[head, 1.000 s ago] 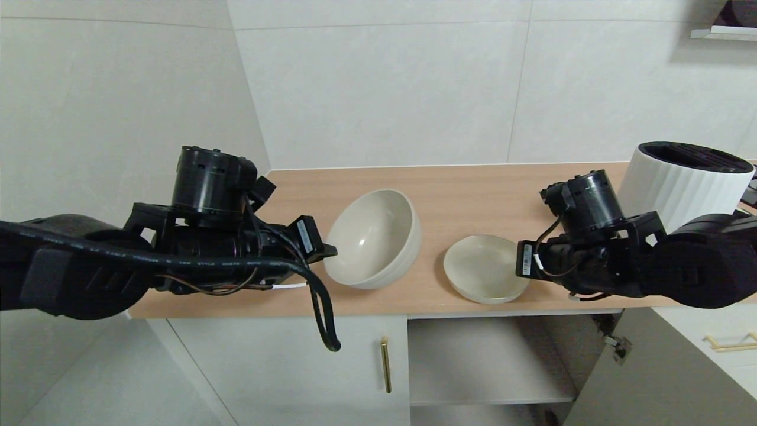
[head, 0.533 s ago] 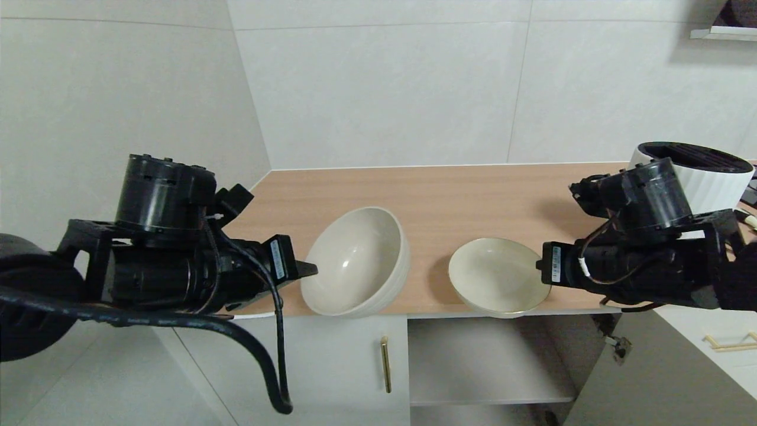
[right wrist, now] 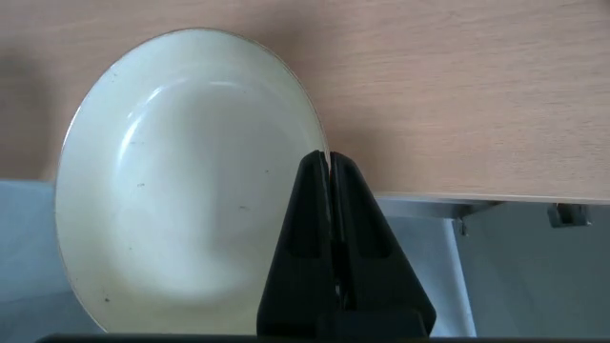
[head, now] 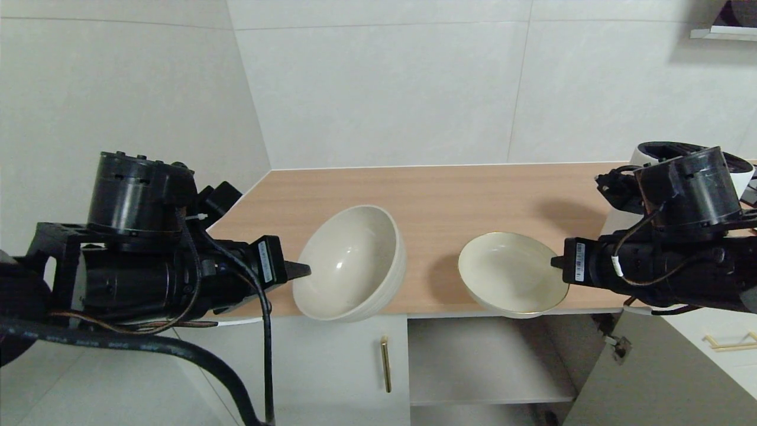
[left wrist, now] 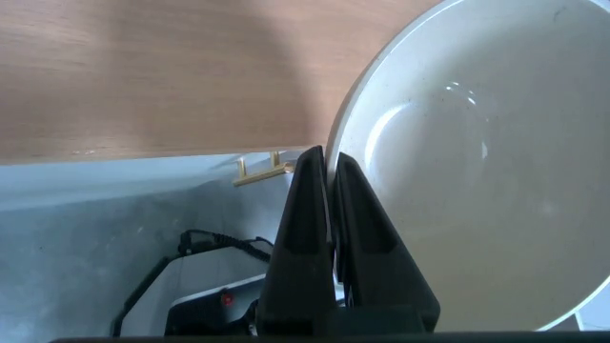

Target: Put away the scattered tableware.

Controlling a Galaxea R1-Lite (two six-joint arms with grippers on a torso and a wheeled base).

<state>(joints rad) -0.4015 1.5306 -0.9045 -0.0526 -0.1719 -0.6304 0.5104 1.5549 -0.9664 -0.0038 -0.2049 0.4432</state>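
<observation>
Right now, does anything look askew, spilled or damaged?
Nothing spilled or broken. Both bowls hang tilted, pinched by the rim: the large bowl in the left tool, the small bowl in the right tool, both overhanging the front edge of the counter.

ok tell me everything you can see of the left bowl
The bowl is deep, round and cream, glossy inside like glazed ceramic, with faint ribs on its outer wall. It is empty and tilted, its opening turned up and towards the robot, overhanging the counter's front edge. The left gripper is shut on its rim, one finger inside, one outside.
</observation>
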